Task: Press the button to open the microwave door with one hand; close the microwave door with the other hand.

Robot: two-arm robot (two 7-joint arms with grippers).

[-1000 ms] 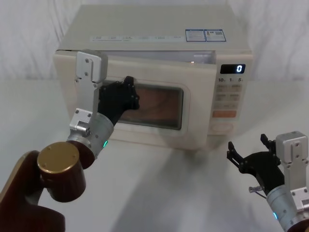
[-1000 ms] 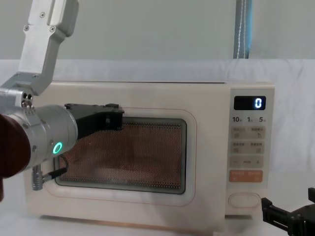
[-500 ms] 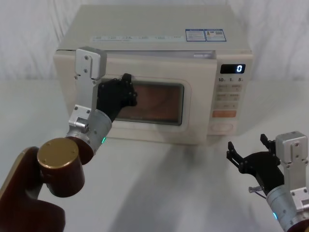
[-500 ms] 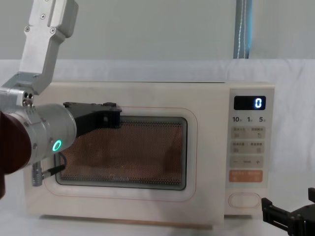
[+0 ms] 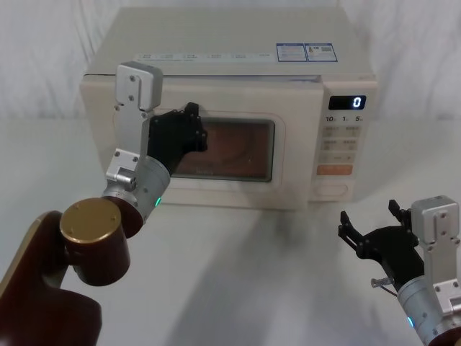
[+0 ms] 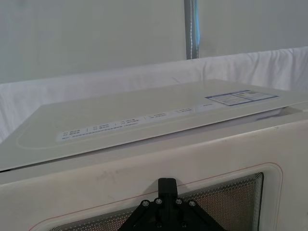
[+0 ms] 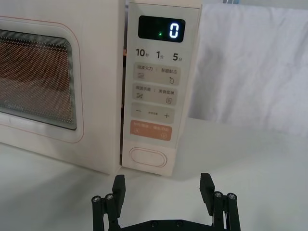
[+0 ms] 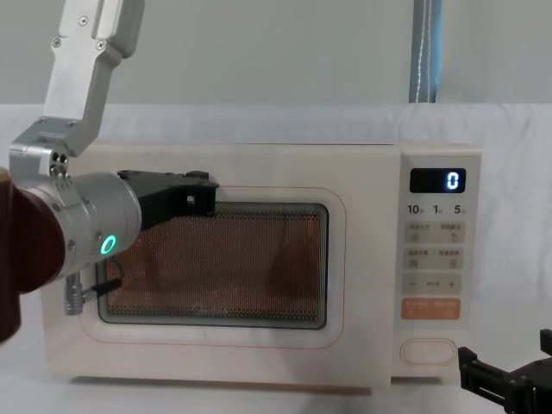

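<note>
Microwave door (image 5: 238,155) slightly ajar, left hand (image 5: 189,130) against it

The cream boxy microwave (image 5: 230,108) fills the far middle of the white-draped table (image 5: 238,281). Its wide cream door with the dark glass window (image 5: 216,148) sits slightly ajar, so its right edge juts out a little past the control panel. The black left hand (image 5: 189,133) is up against the door's upper left, blocking that part. The black right hand (image 5: 371,227), fingers spread, hangs low before the large cream oval button (image 7: 148,157), with open table between them.
</note>
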